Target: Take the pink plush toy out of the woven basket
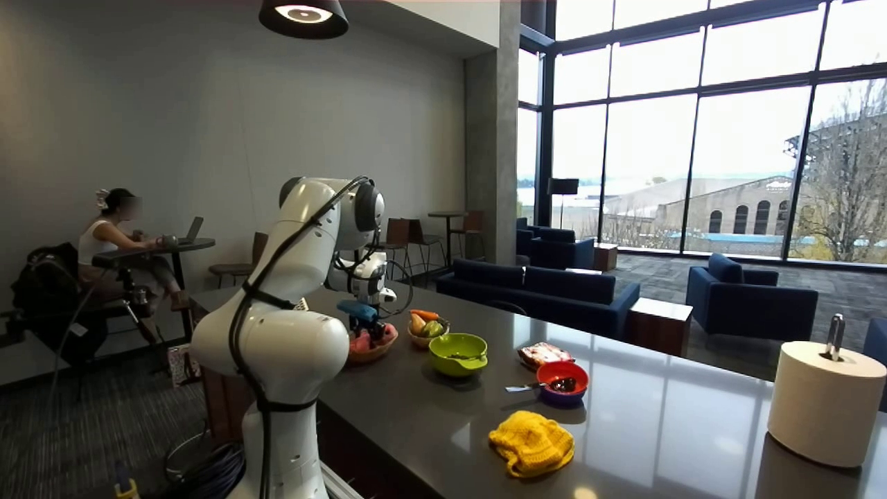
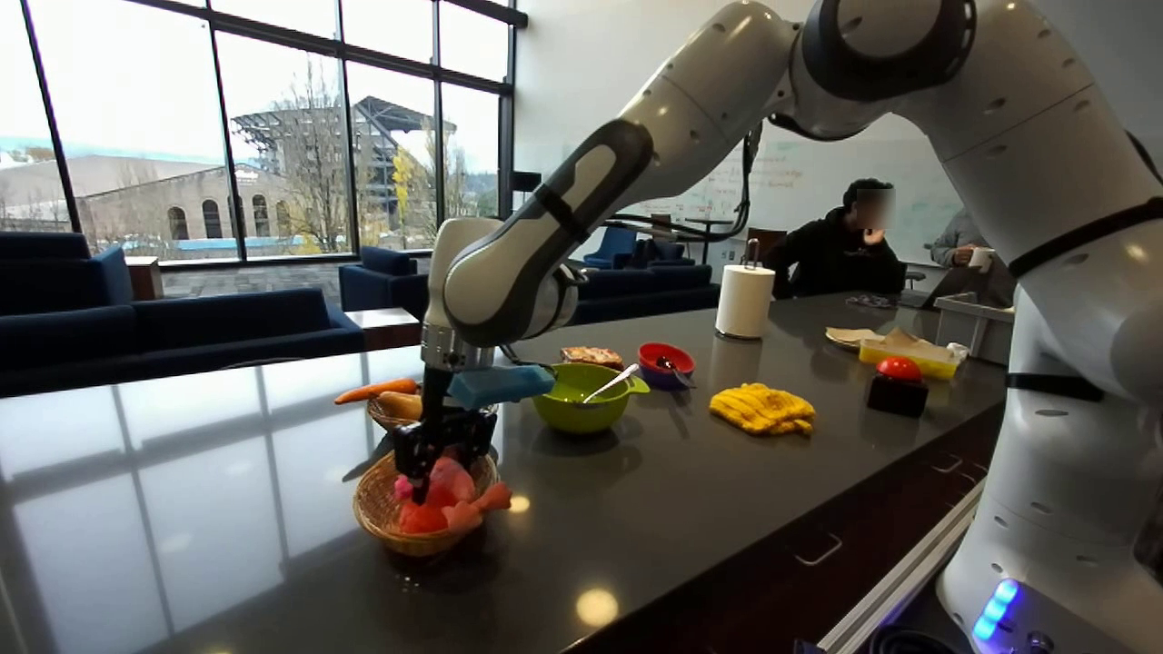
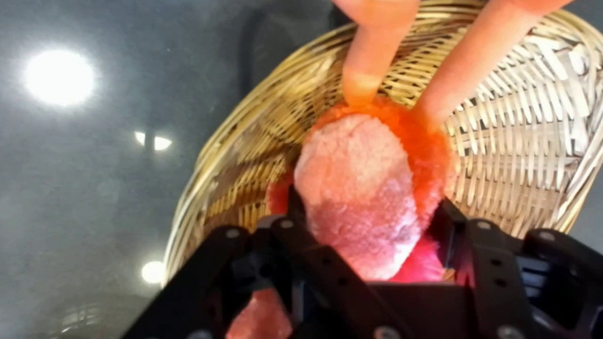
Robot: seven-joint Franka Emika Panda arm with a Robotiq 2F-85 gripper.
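The pink plush toy (image 2: 427, 520), with orange and peach parts, lies in the woven basket (image 2: 371, 510). In an exterior view its limb sticks out over the basket's rim. In the wrist view the toy (image 3: 354, 174) fills the gap between the fingers, and two long limbs reach up across the basket's wall (image 3: 541, 122). My gripper (image 3: 370, 209) is down inside the basket, partly closed, with a finger against each side of the toy's body. In an exterior view my gripper (image 1: 369, 334) also shows over the toy; the finger tips are partly hidden there.
A small basket of toy vegetables (image 1: 428, 331) and a green bowl (image 2: 581, 409) stand close by. Farther along the counter are a red and purple bowl (image 2: 668, 368), a yellow cloth (image 2: 763, 409), a paper roll (image 2: 745, 302) and a red button box (image 2: 898, 395).
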